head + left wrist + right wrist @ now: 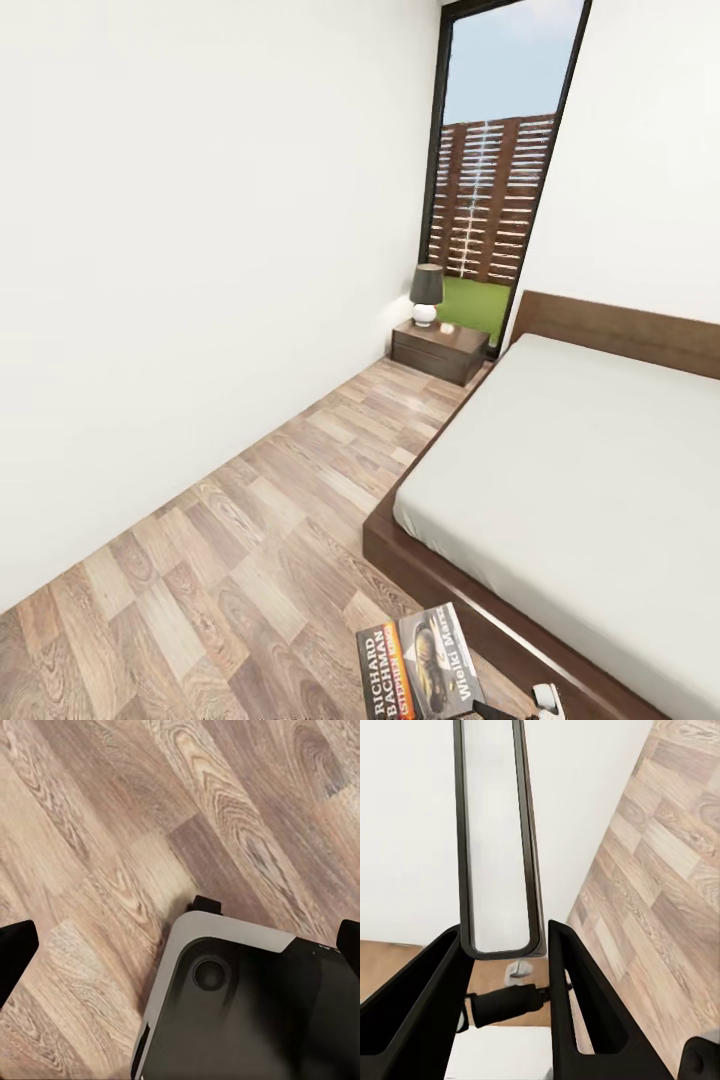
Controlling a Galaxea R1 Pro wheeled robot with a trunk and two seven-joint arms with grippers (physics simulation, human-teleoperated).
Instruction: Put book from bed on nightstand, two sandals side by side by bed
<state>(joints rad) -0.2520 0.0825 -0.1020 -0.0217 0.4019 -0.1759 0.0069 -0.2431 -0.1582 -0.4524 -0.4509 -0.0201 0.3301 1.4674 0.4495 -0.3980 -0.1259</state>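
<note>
The book point(420, 665), dark with an orange band and white "RICHARD BACHMAN" lettering, hangs above the floor at the foot corner of the bed point(580, 480). My right gripper point(502, 945) is shut on it. The right wrist view shows the book point(499, 832) edge-on, standing up between the two black fingers point(585, 1012). The nightstand point(440, 350) stands far ahead beside the headboard, under the window. My left gripper point(180, 949) is open over the floor, with nothing between its fingertips point(15, 952). The sandals are out of view.
A small lamp point(426, 293) with a dark shade sits on the nightstand. A strip of wood-plank floor point(250, 540) runs between the white wall point(200, 250) and the bed frame towards the tall window point(490, 180). Part of my grey and black base point(240, 1012) lies under the left gripper.
</note>
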